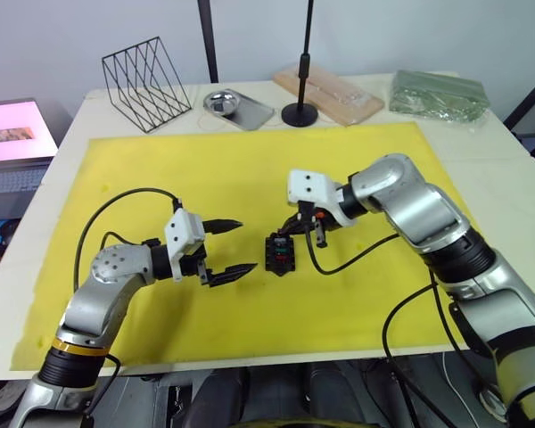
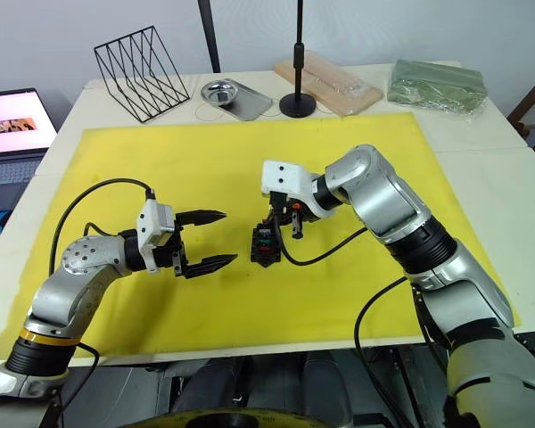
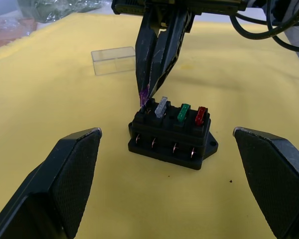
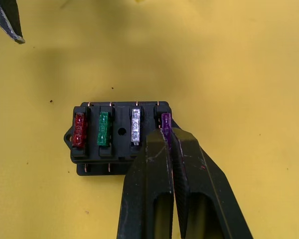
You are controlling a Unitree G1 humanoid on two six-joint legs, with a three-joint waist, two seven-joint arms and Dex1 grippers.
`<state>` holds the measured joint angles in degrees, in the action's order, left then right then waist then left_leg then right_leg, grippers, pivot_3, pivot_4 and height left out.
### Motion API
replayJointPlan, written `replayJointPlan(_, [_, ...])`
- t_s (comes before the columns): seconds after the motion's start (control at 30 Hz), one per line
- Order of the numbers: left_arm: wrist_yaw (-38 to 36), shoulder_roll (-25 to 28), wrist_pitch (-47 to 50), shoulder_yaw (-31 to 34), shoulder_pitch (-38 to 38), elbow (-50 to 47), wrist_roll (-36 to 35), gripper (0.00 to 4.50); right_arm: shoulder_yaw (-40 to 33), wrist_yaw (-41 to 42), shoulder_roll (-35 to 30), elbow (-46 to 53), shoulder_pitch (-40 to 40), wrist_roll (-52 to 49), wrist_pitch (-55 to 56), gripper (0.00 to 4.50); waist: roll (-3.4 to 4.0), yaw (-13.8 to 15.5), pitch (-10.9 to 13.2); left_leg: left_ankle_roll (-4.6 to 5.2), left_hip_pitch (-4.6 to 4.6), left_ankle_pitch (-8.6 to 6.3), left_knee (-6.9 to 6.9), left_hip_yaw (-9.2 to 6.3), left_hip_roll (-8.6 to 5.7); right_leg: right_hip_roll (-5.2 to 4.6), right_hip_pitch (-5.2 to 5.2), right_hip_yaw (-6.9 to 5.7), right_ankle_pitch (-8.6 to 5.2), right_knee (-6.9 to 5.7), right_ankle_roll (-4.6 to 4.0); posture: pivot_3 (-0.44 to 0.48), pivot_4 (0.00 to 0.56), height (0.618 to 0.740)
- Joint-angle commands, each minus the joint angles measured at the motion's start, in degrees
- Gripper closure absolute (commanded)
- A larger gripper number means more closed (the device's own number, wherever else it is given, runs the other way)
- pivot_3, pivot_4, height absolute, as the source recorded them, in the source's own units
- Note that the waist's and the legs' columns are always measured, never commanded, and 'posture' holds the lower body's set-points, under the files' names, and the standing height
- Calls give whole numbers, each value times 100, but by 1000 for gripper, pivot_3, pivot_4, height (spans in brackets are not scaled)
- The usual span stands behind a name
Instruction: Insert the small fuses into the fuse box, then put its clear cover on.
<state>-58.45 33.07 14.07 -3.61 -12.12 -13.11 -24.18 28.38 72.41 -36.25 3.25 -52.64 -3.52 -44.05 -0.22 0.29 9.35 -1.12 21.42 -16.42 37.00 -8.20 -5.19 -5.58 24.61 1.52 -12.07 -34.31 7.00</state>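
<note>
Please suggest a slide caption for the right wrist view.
Right claw seats the purple blade fuse in the black plastic fuse box beside three others.

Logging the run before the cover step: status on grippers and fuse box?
Right gripper shut on purple fuse, at the fuse box's end slot. Left gripper open, beside box. Red, green, clear fuses seated. Clear cover lies apart on the mat; nothing blocking.

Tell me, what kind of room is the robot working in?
Probably a lab or workshop bench. A yellow mat covers the white table, a laptop sits beside it, and the right gripper is pushing a purple fuse into a fuse box.
</note>
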Motion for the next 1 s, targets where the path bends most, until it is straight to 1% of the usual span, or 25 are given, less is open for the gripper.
replayJointPlan(0.03, [15, 38, -117, 97, -91, -52, 20, 0, 0, -20, 23, 210, -116, 10, 63, 4459, 0, 0, 0, 0, 0, 0, 0, 0, 0, 0, 0, 0, 0, 0, 0, 0, 150, 740])
replayJointPlan(0.33, [41, 38, -107, 109, -77, -66, 17, 0, 192, -74, 27, 167, -69, 150, 70, 4459, 0, 0, 0, 0, 0, 0, 0, 0, 0, 0, 0, 0, 0, 0, 0, 0, 150, 740])
replayJointPlan(0.67, [44, 43, -96, 102, -72, -86, 12, 0, 197, -103, 13, 117, -55, 158, 4, 4459, 0, 0, 0, 0, 0, 0, 0, 0, 0, 0, 0, 0, 0, 0, 0, 0, 150, 740])
replayJointPlan(1.0, [16, 58, -122, 102, -57, -90, 23, 0, 88, -167, 10, 165, 31, -22, -358, 4459, 0, 0, 0, 0, -1, 0, 1, 0, 0, 0, 0, 0, 0, -1, 0, 0, 150, 740])
